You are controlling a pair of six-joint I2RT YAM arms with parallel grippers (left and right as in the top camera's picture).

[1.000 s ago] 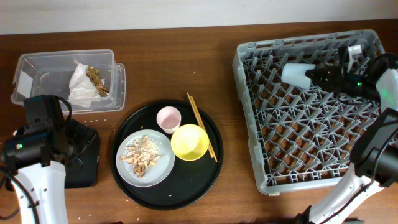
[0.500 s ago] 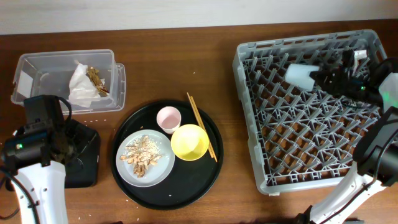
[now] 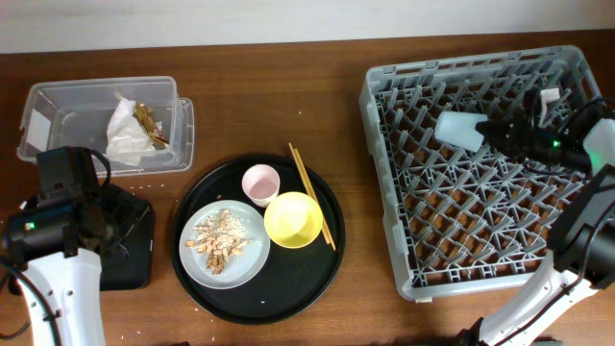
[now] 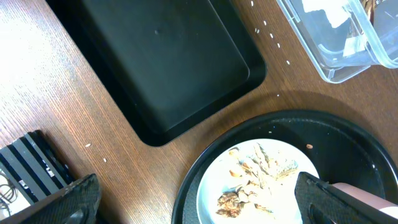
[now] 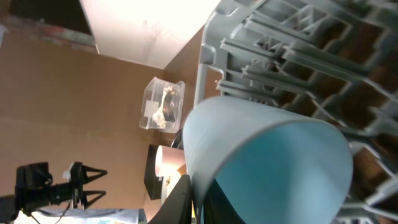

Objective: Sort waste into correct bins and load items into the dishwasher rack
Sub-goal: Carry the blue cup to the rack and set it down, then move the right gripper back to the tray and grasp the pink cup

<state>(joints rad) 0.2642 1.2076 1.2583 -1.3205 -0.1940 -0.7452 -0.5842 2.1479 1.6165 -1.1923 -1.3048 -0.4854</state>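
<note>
My right gripper (image 3: 495, 131) is shut on the rim of the light-blue cup (image 3: 458, 128), holding it on its side over the far part of the grey dishwasher rack (image 3: 384, 207); the cup fills the right wrist view (image 5: 261, 162). The pink cup (image 3: 260, 182), yellow bowl (image 3: 293, 219), chopsticks (image 3: 311, 195) and the plate (image 3: 252, 261) with beige food scraps (image 3: 219, 241) lie on a round black tray (image 3: 298, 288). The napkin (image 3: 123, 135) and brown wrapper (image 3: 149, 123) lie in the clear tub (image 3: 58, 120). My left gripper (image 4: 196, 202) is open above the shallow black tray's edge, beside the plate.
The left arm (image 3: 58, 231) covers most of the shallow black tray at the table's left front. The round black tray sits between the tub and the rack. Bare wood lies along the far edge (image 3: 279, 91).
My right gripper has carried the light-blue cup slightly lower and toward the front over the rack. The left arm has not moved.
</note>
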